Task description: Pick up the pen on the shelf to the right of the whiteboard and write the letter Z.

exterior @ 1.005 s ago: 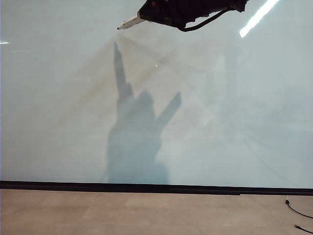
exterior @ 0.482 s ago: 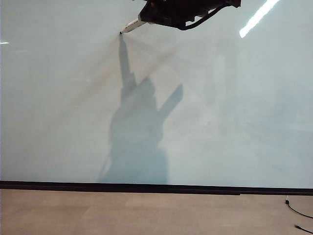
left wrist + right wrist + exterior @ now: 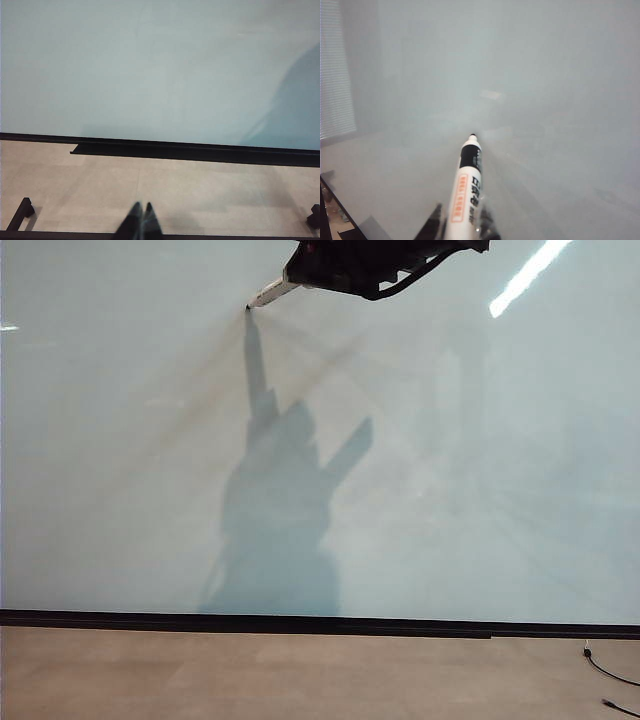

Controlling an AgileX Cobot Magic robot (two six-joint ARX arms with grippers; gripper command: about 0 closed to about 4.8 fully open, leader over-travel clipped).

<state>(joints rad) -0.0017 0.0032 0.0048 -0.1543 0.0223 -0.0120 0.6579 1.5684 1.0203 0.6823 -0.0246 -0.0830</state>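
Your right gripper pinches the pen, tip meeting the whiteboard up top. Left gripper sits low over the floor, fingers pressed together.

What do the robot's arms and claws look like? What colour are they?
Both are black. The right gripper sits on a bulky, dark arm near the top of the whiteboard, with a black cable looping under it. Its fingers look dark and flat. The left gripper hangs low over the floor, with two slim, pointed black fingers. No markings show on the left one.
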